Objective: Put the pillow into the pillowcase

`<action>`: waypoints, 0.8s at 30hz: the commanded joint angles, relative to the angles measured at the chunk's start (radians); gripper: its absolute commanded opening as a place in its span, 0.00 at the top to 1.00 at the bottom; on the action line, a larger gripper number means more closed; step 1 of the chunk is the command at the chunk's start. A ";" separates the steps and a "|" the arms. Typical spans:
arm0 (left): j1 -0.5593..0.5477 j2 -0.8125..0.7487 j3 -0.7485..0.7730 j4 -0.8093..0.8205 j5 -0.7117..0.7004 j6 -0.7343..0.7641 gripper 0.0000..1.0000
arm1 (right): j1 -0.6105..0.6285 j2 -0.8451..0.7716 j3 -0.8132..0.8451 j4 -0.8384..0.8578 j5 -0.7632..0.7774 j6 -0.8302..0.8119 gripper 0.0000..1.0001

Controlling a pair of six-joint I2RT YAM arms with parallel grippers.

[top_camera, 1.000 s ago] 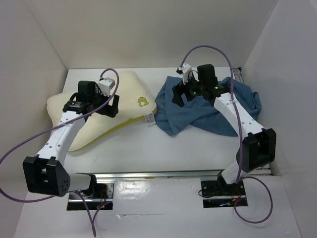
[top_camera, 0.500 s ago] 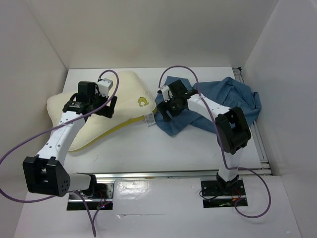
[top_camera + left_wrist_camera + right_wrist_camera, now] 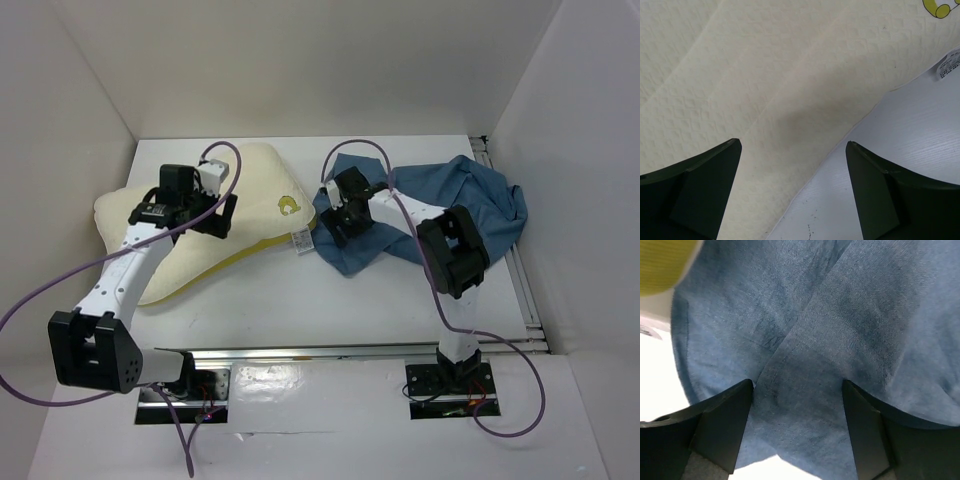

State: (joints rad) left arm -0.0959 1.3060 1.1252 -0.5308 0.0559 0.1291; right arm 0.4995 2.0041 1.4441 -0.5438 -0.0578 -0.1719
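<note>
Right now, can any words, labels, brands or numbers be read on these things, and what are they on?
No text here can be read clearly.
Pillow: a small yellow logo, a shape only, with no legible letters.
White tag at the pillow's edge: dark print, too small and blurred to read.
Pillowcase: plain blue cloth, no marks visible.

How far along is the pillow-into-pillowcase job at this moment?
Done: nothing visible. The pillow lies fully outside the pillowcase, which is crumpled beside it. In hand: neither is gripped. The left hand is open over the pillow's near edge, and the right hand is open over the pillowcase's left part. Left: grasp and open the pillowcase, then slide the pillow in.
</note>
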 commanded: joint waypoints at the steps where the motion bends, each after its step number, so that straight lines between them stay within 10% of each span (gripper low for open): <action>1: -0.001 0.004 0.018 0.020 0.001 0.012 0.00 | -0.015 0.002 0.058 0.007 0.010 0.020 0.25; 7: -0.001 0.013 0.018 0.020 0.001 0.012 0.00 | -0.050 0.012 0.090 0.007 -0.002 0.029 0.66; 18: -0.001 0.052 0.007 0.040 0.021 0.012 0.00 | -0.134 -0.076 0.090 -0.012 -0.175 -0.021 0.35; 24: -0.001 0.073 0.016 0.040 0.030 0.012 0.00 | -0.134 -0.032 0.150 -0.033 -0.272 0.012 0.35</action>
State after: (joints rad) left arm -0.0959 1.3758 1.1252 -0.5156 0.0608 0.1291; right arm 0.3656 1.9903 1.5200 -0.5606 -0.2466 -0.1761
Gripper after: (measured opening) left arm 1.000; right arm 0.645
